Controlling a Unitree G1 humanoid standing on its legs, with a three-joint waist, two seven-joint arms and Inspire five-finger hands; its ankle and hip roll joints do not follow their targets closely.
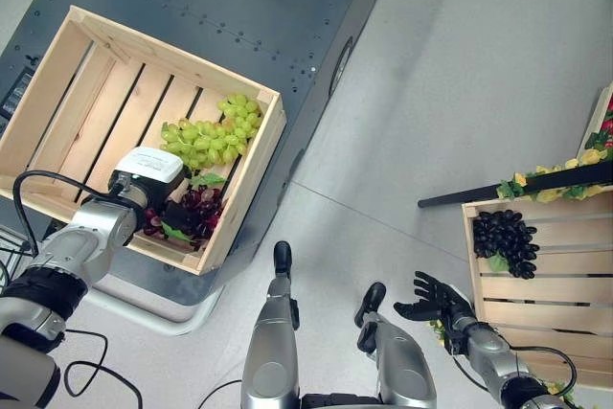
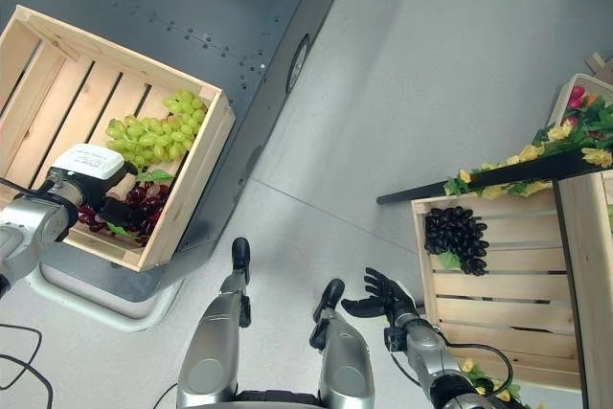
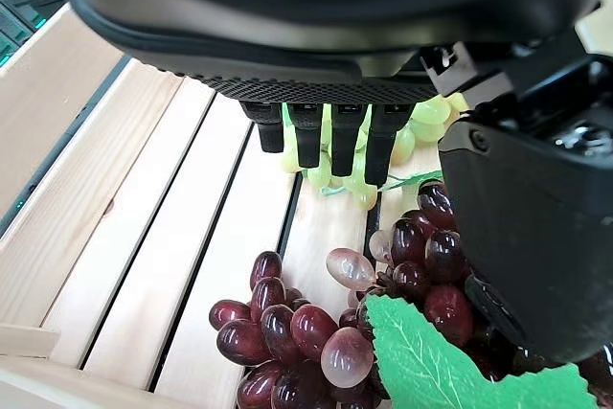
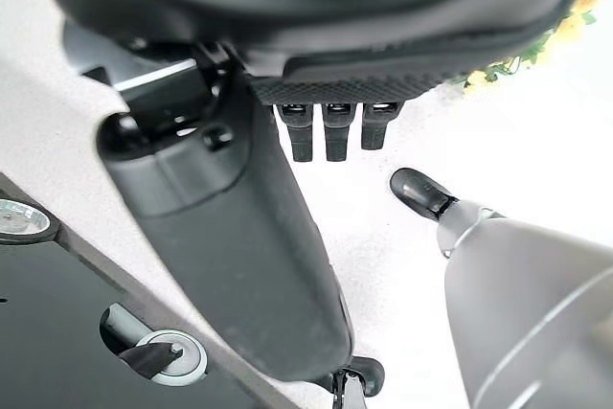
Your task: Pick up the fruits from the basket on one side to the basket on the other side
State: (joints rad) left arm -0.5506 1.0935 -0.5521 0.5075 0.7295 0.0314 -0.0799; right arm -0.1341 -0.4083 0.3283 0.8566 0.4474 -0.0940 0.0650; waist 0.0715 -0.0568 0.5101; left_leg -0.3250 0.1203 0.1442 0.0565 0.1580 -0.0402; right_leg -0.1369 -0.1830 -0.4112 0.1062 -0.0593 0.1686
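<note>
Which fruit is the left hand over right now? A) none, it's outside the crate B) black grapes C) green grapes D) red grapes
D: the left hand is down in the left crate over the red grapes; the green grapes lie just beyond its fingers, and the black grapes sit in the crate on the robot's right.
</note>
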